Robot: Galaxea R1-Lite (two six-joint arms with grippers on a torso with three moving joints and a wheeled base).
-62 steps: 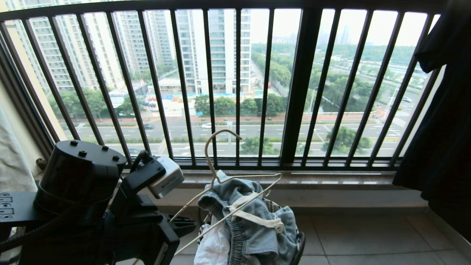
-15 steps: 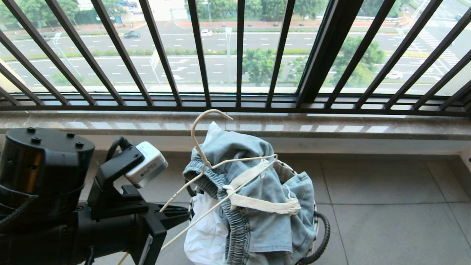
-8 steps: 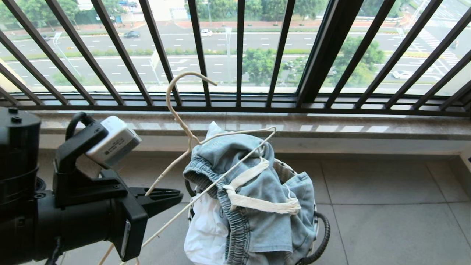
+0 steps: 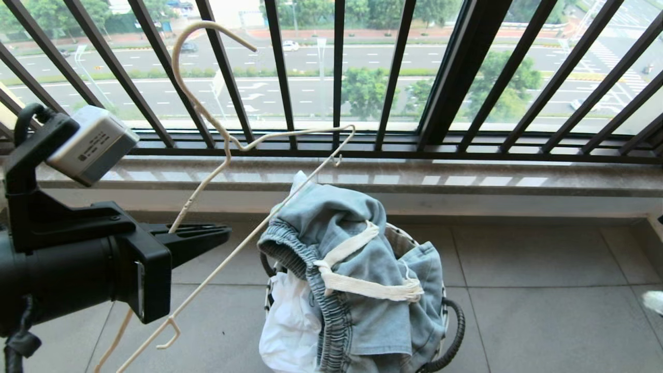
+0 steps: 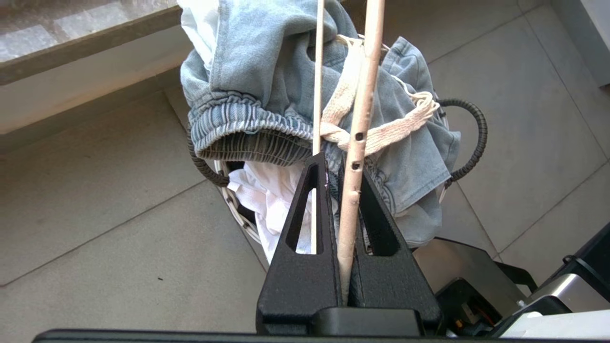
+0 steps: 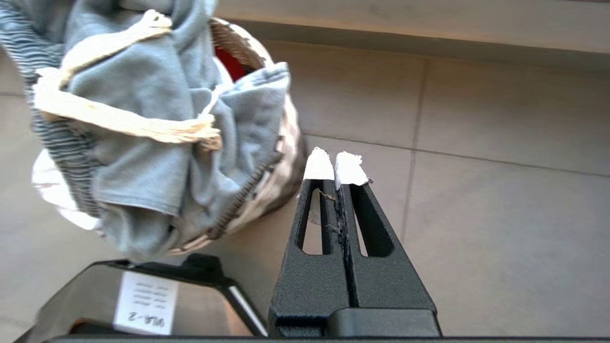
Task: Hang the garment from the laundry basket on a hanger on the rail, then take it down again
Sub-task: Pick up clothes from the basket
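The robot's left hand (image 4: pixel 220 234), low at the near left of the balcony, is clenched on the sloping shoulder wire of a thin cream hanger (image 4: pixel 228 147), holding it tilted in the air with its long hooked neck rising in front of the black window bars (image 4: pixel 282 77). The hanger's lower bar crosses just beside the heap of washing, its far corner above it. The right hand (image 6: pixel 337 169) is clenched on nothing, white-tipped fingers (image 6: pixel 318 166) pressed together, low over the grey floor tiles (image 4: pixel 544 290) near the basket's right side. Just beyond the hands, the blue-grey denim shorts (image 4: pixel 362 269) lie bundled on top of the small round laundry basket (image 4: pixel 445 311), ribbed waistband folded over, cream drawstring looped across the front and white pocket lining spilling down the near side. Behind the basket runs a stone sill (image 4: pixel 466 181), then the bars, with a road and trees far below
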